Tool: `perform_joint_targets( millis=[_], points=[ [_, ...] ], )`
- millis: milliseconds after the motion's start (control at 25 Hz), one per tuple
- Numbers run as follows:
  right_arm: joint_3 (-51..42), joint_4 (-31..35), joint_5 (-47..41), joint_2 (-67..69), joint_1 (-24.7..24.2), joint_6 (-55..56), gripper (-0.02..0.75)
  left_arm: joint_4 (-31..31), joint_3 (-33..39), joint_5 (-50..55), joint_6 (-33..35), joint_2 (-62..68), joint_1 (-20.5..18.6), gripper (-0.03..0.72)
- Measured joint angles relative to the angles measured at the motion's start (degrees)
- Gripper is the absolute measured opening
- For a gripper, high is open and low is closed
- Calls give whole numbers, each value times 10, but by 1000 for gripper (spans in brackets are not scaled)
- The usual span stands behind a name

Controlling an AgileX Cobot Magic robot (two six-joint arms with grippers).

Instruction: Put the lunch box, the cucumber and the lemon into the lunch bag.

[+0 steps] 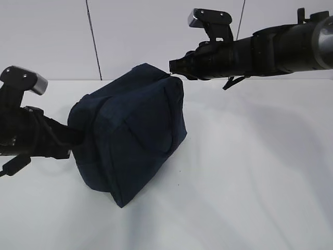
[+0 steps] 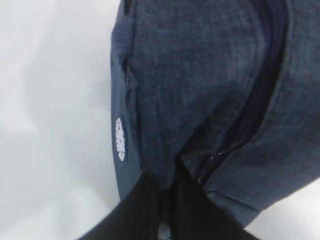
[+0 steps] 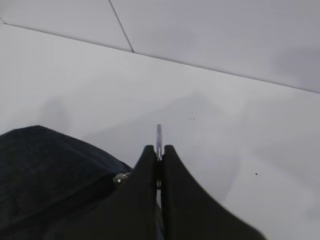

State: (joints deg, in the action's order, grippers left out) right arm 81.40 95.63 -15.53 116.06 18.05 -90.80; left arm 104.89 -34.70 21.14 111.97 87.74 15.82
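The dark navy lunch bag (image 1: 130, 130) hangs tilted above the white table, held at both ends. My left gripper (image 1: 73, 136) is shut on a fold of the bag's fabric (image 2: 200, 90) at its left end, beside the black zipper (image 2: 220, 155). My right gripper (image 1: 171, 70) is shut on the silver ring pull (image 3: 159, 135) at the bag's top right corner, and the ring sticks out between the fingertips. The bag's dark cloth also shows in the right wrist view (image 3: 45, 165). The lunch box, cucumber and lemon are out of view.
The white table (image 1: 250, 156) spreads to the right and front of the bag. A pale wall with a dark seam (image 1: 93, 36) stands behind it. A small white label (image 2: 119, 140) is on the bag's side.
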Motion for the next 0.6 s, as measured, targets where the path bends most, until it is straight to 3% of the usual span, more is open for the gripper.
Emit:
perform_joint_targets(
  millis=[240,600],
  points=[
    [0,-22,-53,0,-5,44,8,-5,-14,-3,0,0,-18,-4],
    [2,-199,-188,0,-6,169,8,-18,-89,-90,3,6,-19,-4]
  ],
)
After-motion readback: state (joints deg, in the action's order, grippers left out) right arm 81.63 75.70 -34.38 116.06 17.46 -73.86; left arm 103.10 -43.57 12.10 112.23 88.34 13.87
